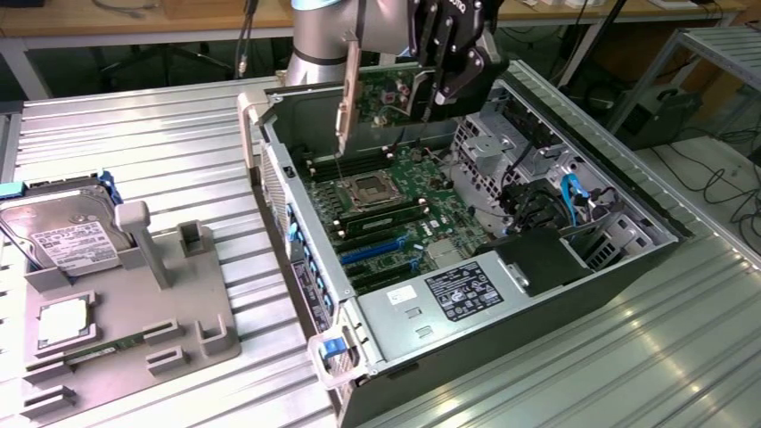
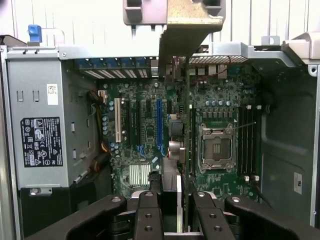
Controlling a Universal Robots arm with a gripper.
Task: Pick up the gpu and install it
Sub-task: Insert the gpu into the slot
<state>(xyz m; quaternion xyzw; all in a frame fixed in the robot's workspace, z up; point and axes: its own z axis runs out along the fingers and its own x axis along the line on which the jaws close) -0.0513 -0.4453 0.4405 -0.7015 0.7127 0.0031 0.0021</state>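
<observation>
Clenched on the gpu [image 2: 175, 165]: fingers [image 2: 149, 215] of the gripper [image 1: 419, 109] pinching the card's near edge from both sides, card between them and edge-on in the wrist view. Held upright above the open computer case [image 1: 666, 234], over the far part of the motherboard [image 1: 398, 201]. Long axis running away from the fingers toward the card's silver bracket [image 1: 348, 94] at the exterior view's left. Blue expansion slot [image 2: 160, 125] lying just beside the card's line.

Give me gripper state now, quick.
Gripper: shut on the gpu, card held on edge above the open computer case.
</observation>
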